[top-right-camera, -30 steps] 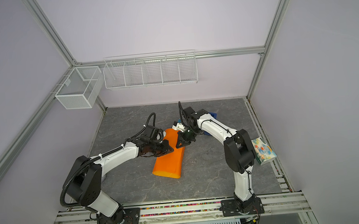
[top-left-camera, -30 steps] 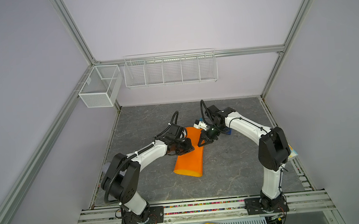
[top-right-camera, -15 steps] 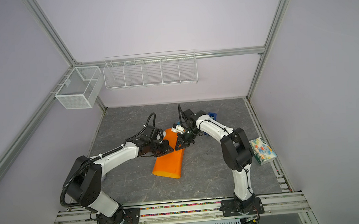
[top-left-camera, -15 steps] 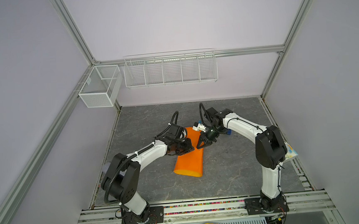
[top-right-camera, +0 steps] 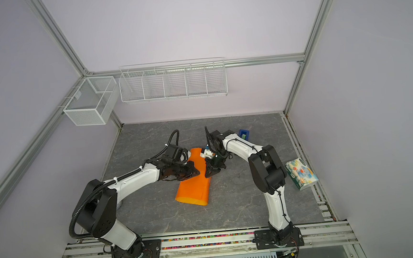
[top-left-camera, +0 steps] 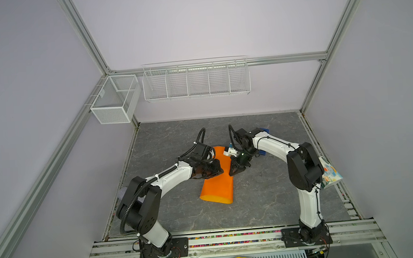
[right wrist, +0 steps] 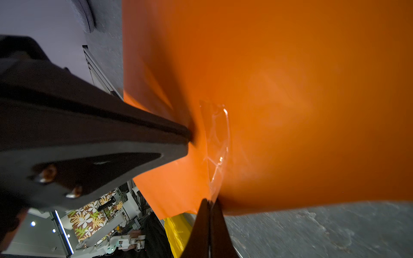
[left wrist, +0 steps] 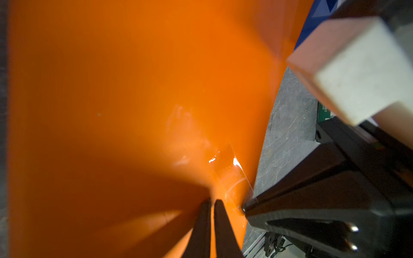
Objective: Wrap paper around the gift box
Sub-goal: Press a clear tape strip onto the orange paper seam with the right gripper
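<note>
We have both claws shut: left claw [top-left-camera: 219,170] pins the folded paper [top-left-camera: 216,183] to the desk [top-left-camera: 267,197] while right claw [top-left-camera: 231,173] presses the tape [right wrist: 215,138] onto the seam so it sticks; box hidden, presumably inside the fold.

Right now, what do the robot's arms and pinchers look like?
The left arm and right arm have white tube-shaped shells with chunky black joints. Black cables run along them. The left gripper and right gripper are black, with thin fingers tapering to points.
</note>
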Tool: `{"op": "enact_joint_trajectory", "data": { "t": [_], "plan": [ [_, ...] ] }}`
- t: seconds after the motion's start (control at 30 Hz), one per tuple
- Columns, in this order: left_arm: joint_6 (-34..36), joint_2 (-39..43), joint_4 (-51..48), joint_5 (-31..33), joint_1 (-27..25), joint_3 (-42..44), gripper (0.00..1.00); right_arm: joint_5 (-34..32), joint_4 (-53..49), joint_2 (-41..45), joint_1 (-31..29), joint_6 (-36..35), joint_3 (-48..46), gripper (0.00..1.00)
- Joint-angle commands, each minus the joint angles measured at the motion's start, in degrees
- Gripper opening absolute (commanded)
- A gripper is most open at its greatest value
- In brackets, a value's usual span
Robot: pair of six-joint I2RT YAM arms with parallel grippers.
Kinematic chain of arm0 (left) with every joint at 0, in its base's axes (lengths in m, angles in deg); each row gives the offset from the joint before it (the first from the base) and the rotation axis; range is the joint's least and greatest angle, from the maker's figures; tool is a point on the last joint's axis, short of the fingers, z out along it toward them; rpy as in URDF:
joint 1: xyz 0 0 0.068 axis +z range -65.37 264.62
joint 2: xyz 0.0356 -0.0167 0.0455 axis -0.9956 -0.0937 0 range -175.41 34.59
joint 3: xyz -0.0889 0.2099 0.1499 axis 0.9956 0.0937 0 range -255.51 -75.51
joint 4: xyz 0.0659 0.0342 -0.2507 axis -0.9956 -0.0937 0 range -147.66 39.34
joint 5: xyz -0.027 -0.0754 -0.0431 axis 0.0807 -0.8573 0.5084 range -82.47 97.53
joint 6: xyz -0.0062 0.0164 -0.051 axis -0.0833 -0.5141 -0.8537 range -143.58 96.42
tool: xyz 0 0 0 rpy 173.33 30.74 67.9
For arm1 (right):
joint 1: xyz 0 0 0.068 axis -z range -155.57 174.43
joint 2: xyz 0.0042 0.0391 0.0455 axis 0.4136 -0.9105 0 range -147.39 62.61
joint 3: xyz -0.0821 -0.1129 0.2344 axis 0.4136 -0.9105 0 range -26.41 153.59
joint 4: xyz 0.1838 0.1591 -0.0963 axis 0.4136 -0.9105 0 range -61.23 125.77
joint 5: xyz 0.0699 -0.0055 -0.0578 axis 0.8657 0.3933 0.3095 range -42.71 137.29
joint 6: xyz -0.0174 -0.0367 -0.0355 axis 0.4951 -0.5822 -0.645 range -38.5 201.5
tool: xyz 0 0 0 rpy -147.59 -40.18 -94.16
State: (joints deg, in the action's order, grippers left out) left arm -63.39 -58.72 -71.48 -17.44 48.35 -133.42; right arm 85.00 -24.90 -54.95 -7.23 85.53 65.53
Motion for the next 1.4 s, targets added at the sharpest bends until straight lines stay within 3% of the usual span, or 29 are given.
{"op": "enact_joint_trajectory", "data": {
  "t": [0.0, 0.6, 1.1, 1.37],
  "plan": [
    [0.96, -2.26, -8.58, 3.53, -0.20, 1.35, 0.09, -3.09, -2.18, -1.33, 0.01, -1.31, 0.26, 0.07],
    [-0.68, -3.11, -7.97, -0.34, -0.25, -11.37, 0.09, -3.31, -1.48, -1.71, -0.07, -0.82, -0.89, 0.07],
    [-1.53, -9.83, -4.45, -2.15, -0.29, -9.26, 0.08, -3.04, -1.20, -1.06, -0.07, -0.59, -1.32, 0.07],
    [-0.79, -9.62, -5.58, -0.32, -0.29, -6.97, 0.08, 1.42, 2.36, 4.78, 1.07, 1.52, -6.38, 0.22]
  ]
}}
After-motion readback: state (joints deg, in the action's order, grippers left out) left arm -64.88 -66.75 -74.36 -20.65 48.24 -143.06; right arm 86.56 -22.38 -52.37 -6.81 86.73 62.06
